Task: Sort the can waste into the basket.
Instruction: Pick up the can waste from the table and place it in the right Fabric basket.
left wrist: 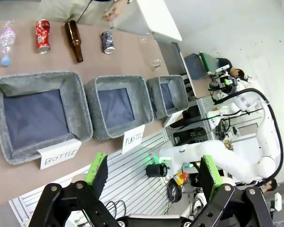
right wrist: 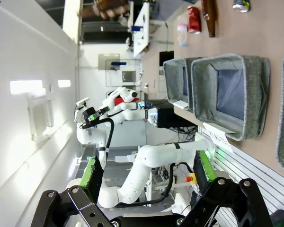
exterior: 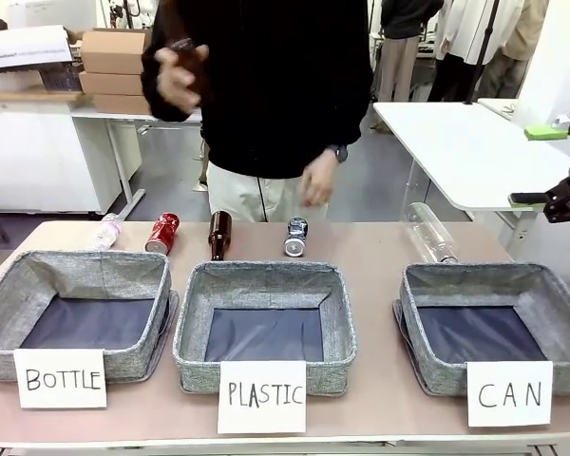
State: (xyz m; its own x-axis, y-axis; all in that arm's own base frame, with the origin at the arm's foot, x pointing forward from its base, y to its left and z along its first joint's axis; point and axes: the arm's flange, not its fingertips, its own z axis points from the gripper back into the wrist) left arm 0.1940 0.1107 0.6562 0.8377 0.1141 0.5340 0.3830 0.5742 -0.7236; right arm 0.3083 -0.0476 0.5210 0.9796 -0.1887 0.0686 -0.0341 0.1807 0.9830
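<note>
As neither can has been lifted, the task stands at its opening step: selection and approach. Red can [exterior: 162,233] and blue can [exterior: 295,237] both lie on their sides along the far edge of the worktop [exterior: 370,256]. They are well apart from the CAN basket [exterior: 475,283], which sits at the robot's right and holds nothing.

Left gripper [left wrist: 153,172]: jaws wide, nothing between them, held high above the worktop and looking down on the row of baskets. Right gripper [right wrist: 147,169]: jaws wide, likewise empty, raised off to the side of the worktop.

Judgement: blue can is the nearer to the CAN basket and the likelier first pick for the right arm. A person's hand [exterior: 318,180] hangs just above it, so the reach should wait until that hand is clear. Red can lies between a plastic bottle [exterior: 107,231] and a brown bottle [exterior: 219,235], close to each, so the jaws must come down narrow enough to miss both. Either can, lying with its end toward the robot, calls for a grip across its round body. Red can looks dented and may seat unevenly.
</note>
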